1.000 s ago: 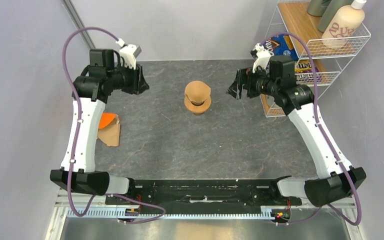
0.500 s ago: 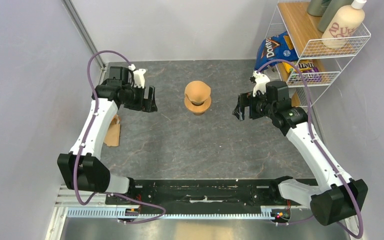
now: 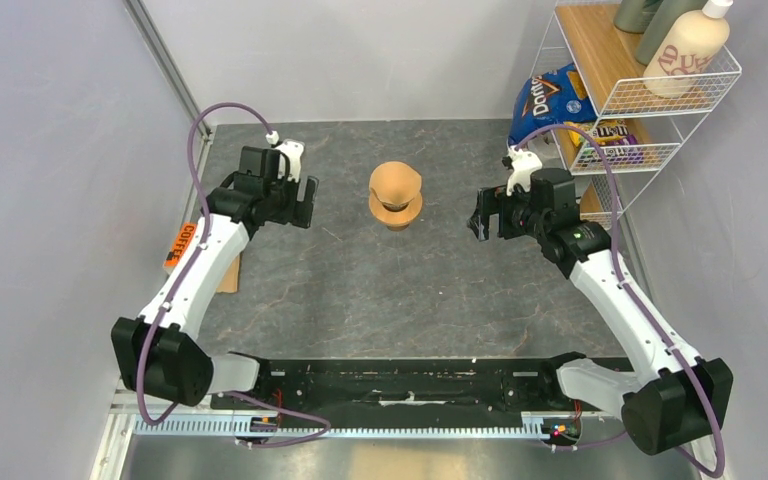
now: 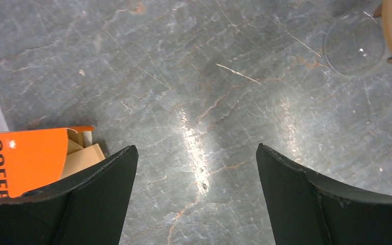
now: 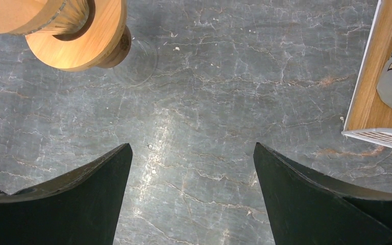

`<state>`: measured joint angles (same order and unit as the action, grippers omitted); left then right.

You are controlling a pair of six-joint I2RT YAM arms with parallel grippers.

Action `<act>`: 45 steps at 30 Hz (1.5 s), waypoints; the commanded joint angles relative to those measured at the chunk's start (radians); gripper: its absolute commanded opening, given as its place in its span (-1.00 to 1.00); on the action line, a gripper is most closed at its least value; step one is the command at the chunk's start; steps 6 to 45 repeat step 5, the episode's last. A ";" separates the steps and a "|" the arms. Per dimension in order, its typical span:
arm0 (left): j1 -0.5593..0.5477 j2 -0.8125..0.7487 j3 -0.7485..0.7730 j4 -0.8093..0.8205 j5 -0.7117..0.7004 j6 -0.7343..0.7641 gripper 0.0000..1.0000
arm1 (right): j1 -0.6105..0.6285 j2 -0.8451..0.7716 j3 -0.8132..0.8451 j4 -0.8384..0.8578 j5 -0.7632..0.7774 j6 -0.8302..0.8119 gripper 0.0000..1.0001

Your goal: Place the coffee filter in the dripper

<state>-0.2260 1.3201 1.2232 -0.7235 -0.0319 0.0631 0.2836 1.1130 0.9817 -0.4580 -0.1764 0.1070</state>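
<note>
The dripper (image 3: 396, 208) stands at the table's back middle, its wooden ring collar (image 5: 89, 43) below a ribbed glass cone. A tan-brown coffee filter (image 3: 395, 181) sits in the cone, and it also shows in the right wrist view (image 5: 10, 15). My left gripper (image 3: 298, 203) is open and empty, hovering left of the dripper; only bare table lies between its fingers in its wrist view (image 4: 196, 148). My right gripper (image 3: 482, 213) is open and empty to the dripper's right, also over bare table (image 5: 192, 145).
An orange packet marked COFFEE (image 3: 182, 243) lies at the left edge over tan paper (image 4: 84, 153). A clear glass round (image 4: 354, 43) shows beside the collar. A wire shelf (image 3: 660, 100) with a chip bag and bottles stands at the back right.
My left arm has swung inward and to the right, uncovering the orange packet. My right arm came in and a little nearer, then held. The dripper and filter have not moved.
</note>
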 commanded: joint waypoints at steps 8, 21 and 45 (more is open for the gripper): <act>-0.006 -0.030 0.014 0.087 -0.081 -0.033 0.88 | -0.005 -0.027 0.006 0.060 0.013 -0.005 0.94; -0.006 -0.030 0.014 0.087 -0.081 -0.033 0.88 | -0.005 -0.027 0.006 0.060 0.013 -0.005 0.94; -0.006 -0.030 0.014 0.087 -0.081 -0.033 0.88 | -0.005 -0.027 0.006 0.060 0.013 -0.005 0.94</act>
